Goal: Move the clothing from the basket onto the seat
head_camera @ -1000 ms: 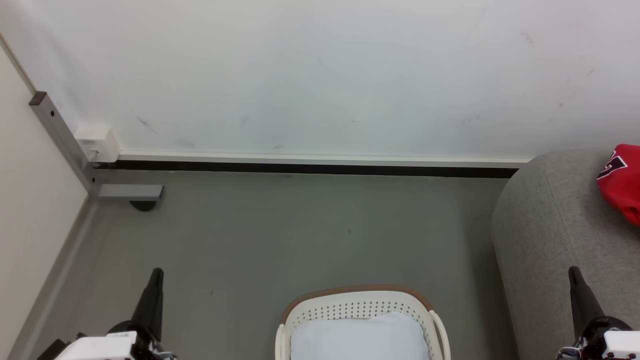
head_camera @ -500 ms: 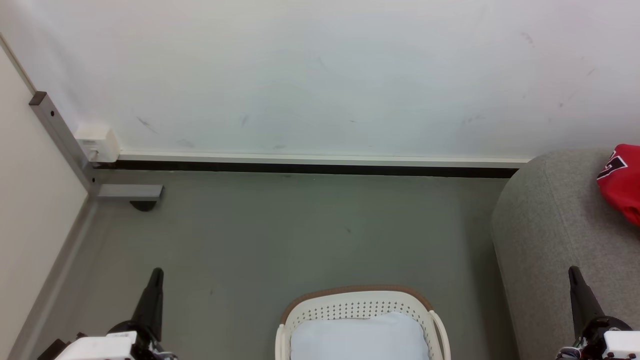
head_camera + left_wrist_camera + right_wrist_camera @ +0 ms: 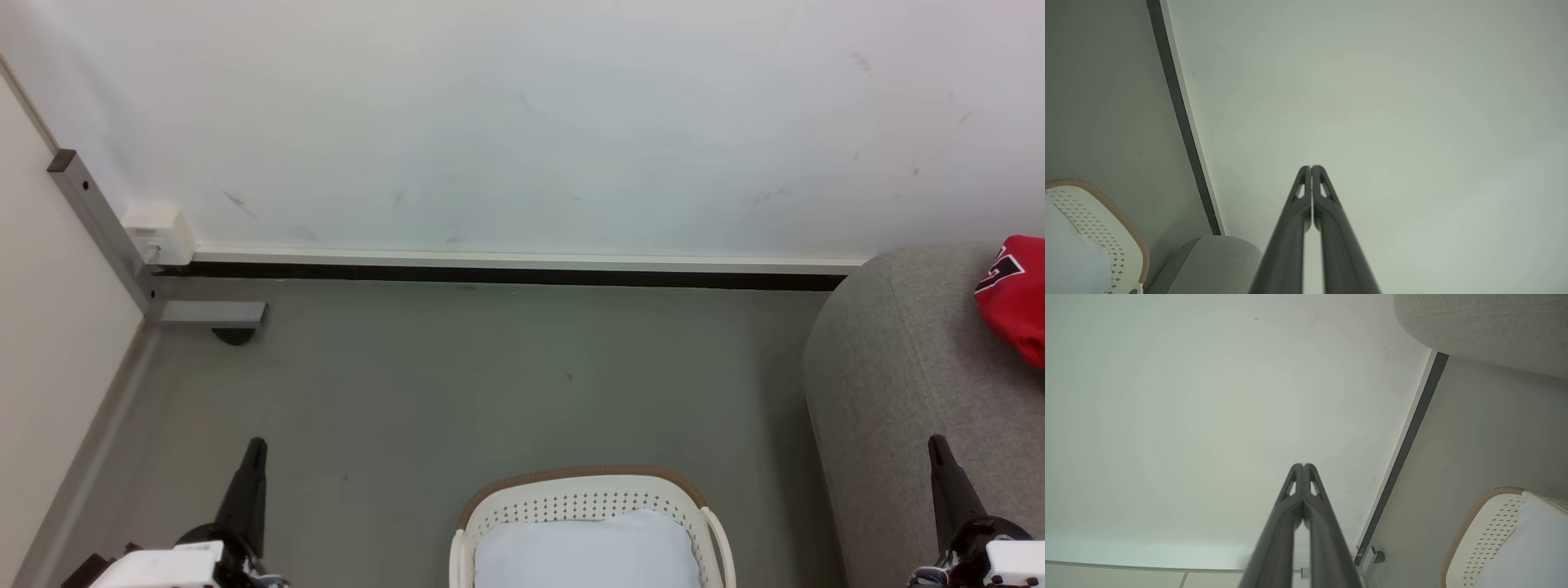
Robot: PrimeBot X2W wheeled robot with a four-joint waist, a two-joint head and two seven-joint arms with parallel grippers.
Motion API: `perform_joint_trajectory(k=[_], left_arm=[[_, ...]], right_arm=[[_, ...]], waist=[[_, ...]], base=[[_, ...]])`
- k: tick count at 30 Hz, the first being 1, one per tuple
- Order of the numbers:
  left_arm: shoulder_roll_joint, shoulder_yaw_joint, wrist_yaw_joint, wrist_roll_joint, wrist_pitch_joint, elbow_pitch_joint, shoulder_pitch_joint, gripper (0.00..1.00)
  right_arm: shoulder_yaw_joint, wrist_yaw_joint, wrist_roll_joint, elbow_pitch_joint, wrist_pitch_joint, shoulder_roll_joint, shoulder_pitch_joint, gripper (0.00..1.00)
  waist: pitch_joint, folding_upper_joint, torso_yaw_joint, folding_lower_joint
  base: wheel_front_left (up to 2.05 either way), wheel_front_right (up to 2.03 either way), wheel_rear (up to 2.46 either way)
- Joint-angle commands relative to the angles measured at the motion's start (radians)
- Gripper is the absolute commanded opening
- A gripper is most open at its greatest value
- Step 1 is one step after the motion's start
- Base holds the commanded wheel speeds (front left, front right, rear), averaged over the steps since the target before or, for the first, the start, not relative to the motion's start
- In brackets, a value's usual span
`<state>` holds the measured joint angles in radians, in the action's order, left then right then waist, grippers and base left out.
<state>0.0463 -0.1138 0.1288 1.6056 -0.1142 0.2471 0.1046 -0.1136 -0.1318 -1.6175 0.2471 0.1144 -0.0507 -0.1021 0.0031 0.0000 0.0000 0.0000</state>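
Now, at the far left of the head view, a grey metal post [image 3: 96, 219] is running up the corner where a cream side panel is meeting the white wall [image 3: 522, 122], and a small white box [image 3: 159, 233] is sitting low on the wall just beside it. Below them, the left gripper [image 3: 255, 447] is pointing up from the lower left corner over the grey floor [image 3: 457, 376]. Its jaws are pressing together tip to tip with nothing between them, as the left wrist view is showing plainly. Further right, at the bottom middle, the basket [image 3: 584, 474] is standing on the floor, its brown rim and perforated cream wall cut off by the lower edge. A pale blue-white cloth [image 3: 584, 551] is lying inside it and covering the part of its interior that is showing. The basket is sitting between the two grippers and apart from both. A strip of bare floor is separating it from the seat [image 3: 898, 367], whose rounded grey arm is rising at the right, close to the wall. The clothing [image 3: 1016, 298] is lying on top of the seat at the right edge, partly cropped, its dark letter mark facing up. At the lower right, the right gripper [image 3: 938, 445] is pointing up in front of the seat's arm, well apart from the clothing. Its jaws are likewise closing on nothing, tips touching.
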Motion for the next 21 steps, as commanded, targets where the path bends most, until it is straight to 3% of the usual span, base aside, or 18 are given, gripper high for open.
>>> perform_joint_trajectory(k=[1, 21], left_arm=[[0.007, -0.002, 0.005, 0.014, -0.003, -0.003, 0.009, 0.0], [0.007, -0.002, 0.005, 0.014, -0.003, -0.003, 0.009, 0.0]], right_arm=[[-0.004, 0.002, 0.009, -0.005, 0.003, 0.0, -0.012, 0.0], [-0.005, 0.002, 0.01, -0.005, 0.003, 0.0, -0.013, 0.0]], waist=[[0.0, 0.0, 0.0, 0.0], [0.0, 0.0, 0.0, 0.0]], base=[[0.0, 0.0, 0.0], [0.0, 0.0, 0.0]])
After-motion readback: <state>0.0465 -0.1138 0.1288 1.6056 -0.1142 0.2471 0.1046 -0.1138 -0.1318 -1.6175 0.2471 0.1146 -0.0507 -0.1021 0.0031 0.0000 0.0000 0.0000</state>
